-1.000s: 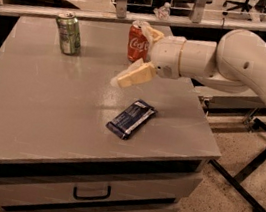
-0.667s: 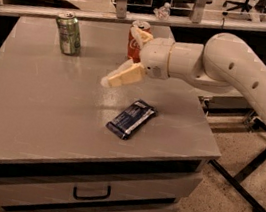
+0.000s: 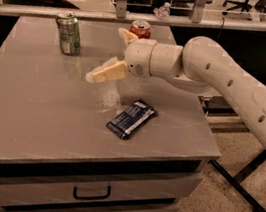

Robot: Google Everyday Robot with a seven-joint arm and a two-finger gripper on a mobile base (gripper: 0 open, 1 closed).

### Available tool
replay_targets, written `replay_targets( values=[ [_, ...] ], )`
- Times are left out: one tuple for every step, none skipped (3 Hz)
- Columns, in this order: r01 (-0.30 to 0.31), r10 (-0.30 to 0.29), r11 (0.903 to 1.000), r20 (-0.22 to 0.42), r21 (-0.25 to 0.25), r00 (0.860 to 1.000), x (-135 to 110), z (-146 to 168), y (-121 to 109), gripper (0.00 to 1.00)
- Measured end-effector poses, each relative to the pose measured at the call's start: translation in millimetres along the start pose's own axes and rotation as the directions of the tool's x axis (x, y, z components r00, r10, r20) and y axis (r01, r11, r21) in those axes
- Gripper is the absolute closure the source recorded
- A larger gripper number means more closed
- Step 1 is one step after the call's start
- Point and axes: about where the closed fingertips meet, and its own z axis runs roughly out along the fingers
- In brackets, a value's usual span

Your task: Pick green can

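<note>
The green can (image 3: pixel 68 33) stands upright near the back left of the grey table (image 3: pixel 30 111). My gripper (image 3: pixel 105 54) is open and empty, hovering just above the table to the right of the green can, with a gap between them. One finger (image 3: pixel 105 72) points toward the lower left and the other (image 3: pixel 126 36) sticks up behind. The white arm reaches in from the right.
A red can (image 3: pixel 140 28) stands at the back of the table, partly hidden behind my wrist. A dark blue snack packet (image 3: pixel 132 118) lies flat in front of the arm. The table has drawers (image 3: pixel 90 192) below. A rail and office chairs are behind.
My gripper has moved left across the table, closer to the green can, and now covers more of the red can. The cans and the packet have not moved.
</note>
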Motion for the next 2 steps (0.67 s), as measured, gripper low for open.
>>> replay_targets(
  values=[
    [-0.037,0.037,0.9986,-0.007,0.038,0.999,2.6,23.0,-14.5,0.00],
    [-0.115,0.115,0.9878,0.003,0.105,0.993,7.8,47.5,-33.8,0.00]
  ],
)
